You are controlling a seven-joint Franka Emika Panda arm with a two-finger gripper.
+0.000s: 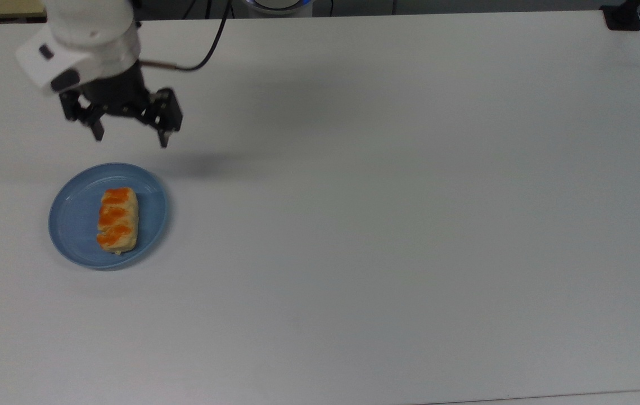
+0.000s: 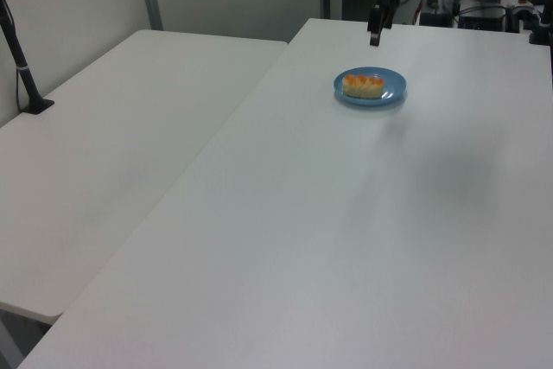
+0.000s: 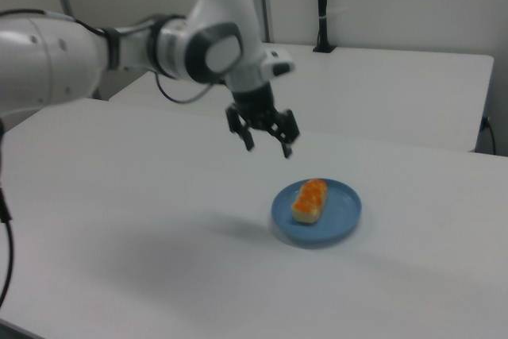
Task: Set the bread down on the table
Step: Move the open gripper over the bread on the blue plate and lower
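The bread (image 1: 117, 219) (image 2: 363, 85) (image 3: 309, 199), a pale-tan roll with orange-glazed patches, lies on a round blue plate (image 1: 75, 216) (image 2: 393, 88) (image 3: 337, 216) on the white table (image 1: 382, 225) (image 2: 346, 231) (image 3: 119, 220). My gripper (image 1: 130, 137) (image 2: 374, 38) (image 3: 268, 147) hangs open and empty above the table, just beyond the plate's far edge in the top view. Its fingers point down. In the right view it sits up and to the left of the plate, well clear of the roll.
A second white table (image 2: 112, 153) (image 3: 397, 93) adjoins this one. A black post (image 2: 22, 66) (image 3: 321, 5) stands on it. A black clamp (image 1: 623, 17) sits at the far right corner in the top view. Wide bare tabletop spreads to the top view's right of the plate.
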